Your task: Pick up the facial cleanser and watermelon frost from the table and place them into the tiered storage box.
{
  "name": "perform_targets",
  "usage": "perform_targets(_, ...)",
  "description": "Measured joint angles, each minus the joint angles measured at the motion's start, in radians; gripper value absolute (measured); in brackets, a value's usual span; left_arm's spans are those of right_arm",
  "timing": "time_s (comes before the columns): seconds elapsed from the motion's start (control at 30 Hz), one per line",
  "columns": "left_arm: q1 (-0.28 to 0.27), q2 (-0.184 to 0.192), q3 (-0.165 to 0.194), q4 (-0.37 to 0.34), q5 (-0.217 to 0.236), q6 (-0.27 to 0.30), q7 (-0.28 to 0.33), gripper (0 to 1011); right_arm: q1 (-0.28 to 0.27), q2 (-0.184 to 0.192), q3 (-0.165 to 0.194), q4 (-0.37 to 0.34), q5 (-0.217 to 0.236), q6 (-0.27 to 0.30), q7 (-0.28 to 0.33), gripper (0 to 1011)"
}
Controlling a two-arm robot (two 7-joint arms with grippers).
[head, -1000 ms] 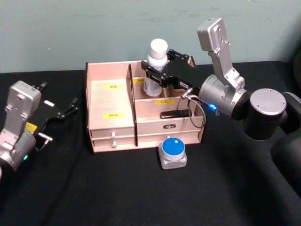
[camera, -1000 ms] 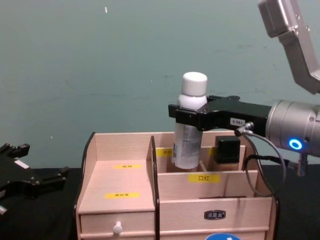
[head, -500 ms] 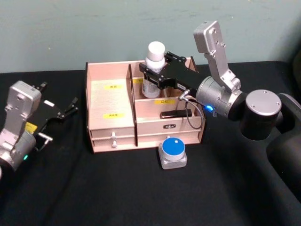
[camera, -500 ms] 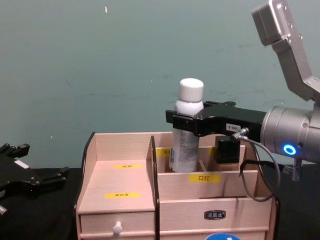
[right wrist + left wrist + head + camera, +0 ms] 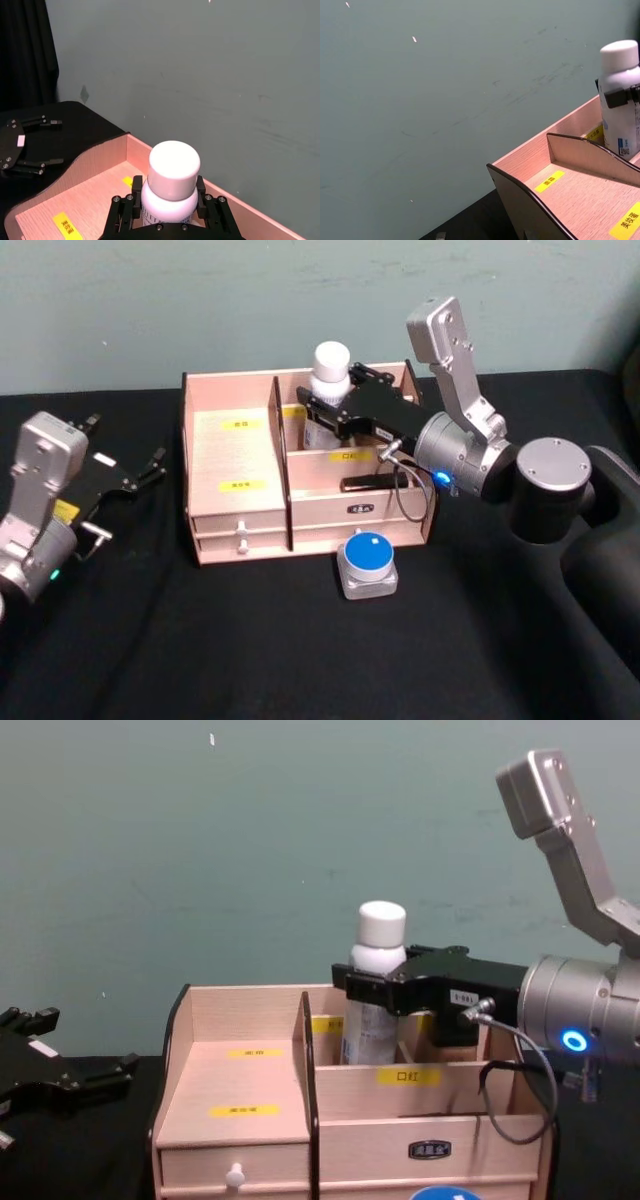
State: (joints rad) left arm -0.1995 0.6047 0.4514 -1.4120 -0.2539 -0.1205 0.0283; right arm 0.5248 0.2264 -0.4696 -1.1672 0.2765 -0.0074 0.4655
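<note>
**Counter** point(image 5: 250, 640): black cloth surface, carrying all the items listed below.

**Tiered storage box** point(image 5: 320, 505): pale wooden stepped organiser with dark edges, standing at the centre of the counter towards the far side. A tall dark-edged divider separates a broad left block from the stepped compartments on the right. It has yellow labels on several faces and drawers along the near front. One white knob point(image 5: 235, 1176) shows in the chest view.

**Facial cleanser** point(image 5: 330, 380): slim white bottle with a rounded white cap, standing upright. Its lower body is inside the far rear compartment, just right of the divider, and its cap and shoulder rise above the box's back wall. Whether its base rests on the compartment floor cannot be told. In the right wrist view the cap point(image 5: 172, 172) sits directly above the black fingers.

**Right tool** point(image 5: 325, 408): reaches in from the right over the far tier of the box. It is clenched on the facial cleanser just below the shoulder, with one black finger on each side of the body.

**Watermelon frost** point(image 5: 367, 558): squat clear jar with a round blue lid, on the counter just in front of the box's near right drawers, and untouched by either tool.

**Left tool** point(image 5: 125, 475): parked at the left of the counter, well apart from the box. Its fingers are spread and grasp nothing.
</note>
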Motion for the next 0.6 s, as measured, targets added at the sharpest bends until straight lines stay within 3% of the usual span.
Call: perform_targets(0.6,0.0,0.0,0.0,0.0,0.0,0.0,0.0,1010,0.026,-0.012,-0.009,0.08,-0.011,0.004,0.018,609)
